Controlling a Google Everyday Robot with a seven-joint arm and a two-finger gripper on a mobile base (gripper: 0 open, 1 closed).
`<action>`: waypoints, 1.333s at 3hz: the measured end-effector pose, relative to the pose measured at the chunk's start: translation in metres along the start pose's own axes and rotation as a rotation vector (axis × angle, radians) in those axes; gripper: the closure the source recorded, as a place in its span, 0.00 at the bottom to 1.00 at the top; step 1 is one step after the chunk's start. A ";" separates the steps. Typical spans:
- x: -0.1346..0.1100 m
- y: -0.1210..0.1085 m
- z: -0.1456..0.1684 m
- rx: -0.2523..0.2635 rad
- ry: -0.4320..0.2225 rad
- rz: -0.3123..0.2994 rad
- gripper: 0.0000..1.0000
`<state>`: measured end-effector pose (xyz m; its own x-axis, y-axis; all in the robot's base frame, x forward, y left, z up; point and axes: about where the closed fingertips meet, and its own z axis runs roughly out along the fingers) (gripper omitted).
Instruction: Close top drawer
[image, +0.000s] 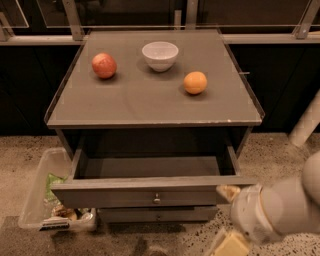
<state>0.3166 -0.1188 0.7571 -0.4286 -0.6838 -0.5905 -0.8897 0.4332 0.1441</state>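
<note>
The top drawer (125, 196) stands open, its long front running left to right; the gripper (229, 219), fingers apart, sits just beside the front's right end, slightly nearer.

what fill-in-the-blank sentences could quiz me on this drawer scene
1. The wide dark grey-brown wooden top drawer is not shut but ____.
2. The white round bowl sits ____ the red apple and the round orange fruit.
3. The robot's pincer is near the drawer front's ____ end in the camera view.
Missing words: open; between; right
</note>
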 end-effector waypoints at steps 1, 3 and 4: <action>0.042 0.016 0.065 -0.121 0.032 0.073 0.00; 0.047 0.018 0.069 -0.132 0.033 0.082 0.41; 0.060 -0.005 0.080 -0.133 0.002 0.129 0.64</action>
<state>0.3082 -0.1154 0.6575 -0.5410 -0.6289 -0.5585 -0.8401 0.4360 0.3229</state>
